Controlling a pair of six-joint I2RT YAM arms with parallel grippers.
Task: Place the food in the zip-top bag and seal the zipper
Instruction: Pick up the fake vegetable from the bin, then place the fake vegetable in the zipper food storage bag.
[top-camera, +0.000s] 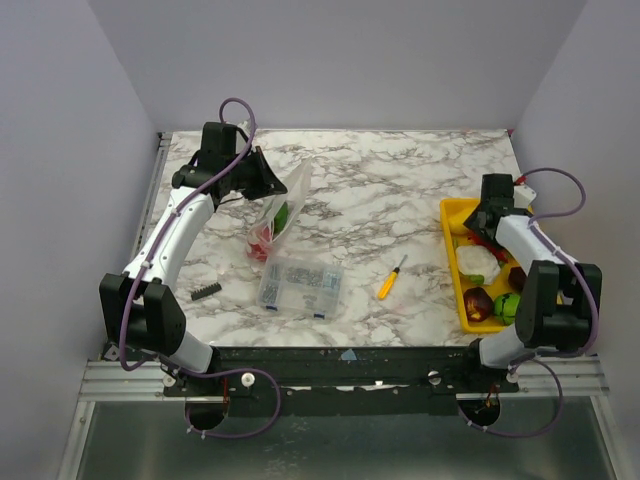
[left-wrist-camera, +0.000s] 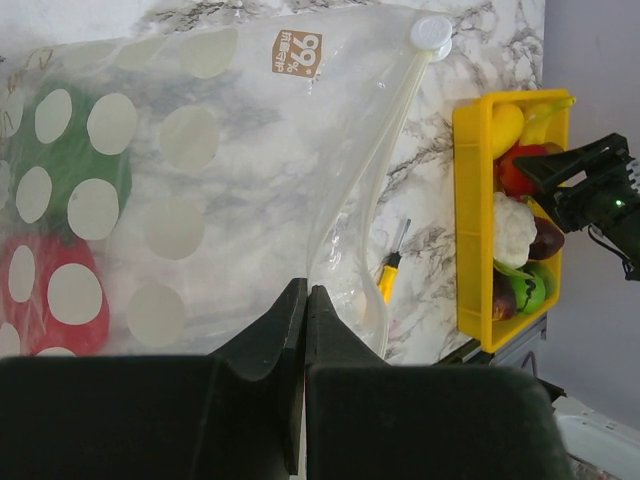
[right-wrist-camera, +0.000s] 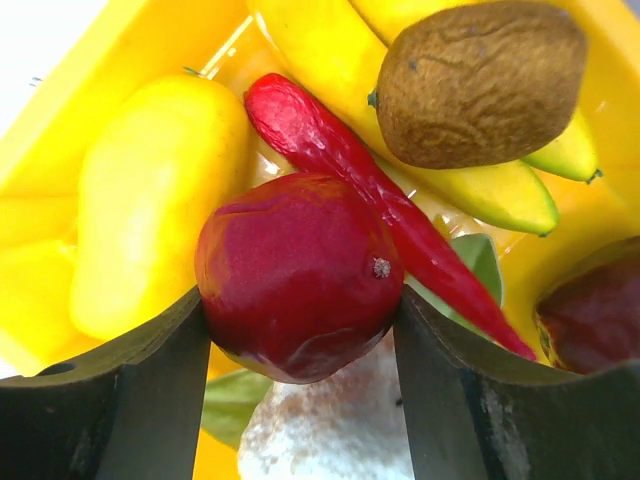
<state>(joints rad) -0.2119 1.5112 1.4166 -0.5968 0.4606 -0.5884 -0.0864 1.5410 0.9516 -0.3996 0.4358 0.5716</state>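
Observation:
The zip-top bag (top-camera: 284, 207) hangs tilted at the back left, with a green food (left-wrist-camera: 60, 160) and a red food (left-wrist-camera: 45, 290) inside. Its zipper (left-wrist-camera: 385, 170) runs to a white slider (left-wrist-camera: 432, 32). My left gripper (top-camera: 264, 182) is shut on the bag's edge, which shows in the left wrist view (left-wrist-camera: 304, 297). My right gripper (top-camera: 478, 224) is down in the yellow tray (top-camera: 452, 208). In the right wrist view (right-wrist-camera: 300, 320) it is shut on a dark red round fruit (right-wrist-camera: 295, 270). A red chili (right-wrist-camera: 390, 215), a brown fruit (right-wrist-camera: 480, 80), a yellow fruit (right-wrist-camera: 150, 210) and the white cauliflower (right-wrist-camera: 330, 430) lie around it.
A rigid clear compartment box (top-camera: 300, 284) of small metal parts lies at front centre. A yellow-handled screwdriver (top-camera: 391, 277) lies to its right. A small black part (top-camera: 205, 291) lies to its left. The tray's near end holds more food (top-camera: 480, 303).

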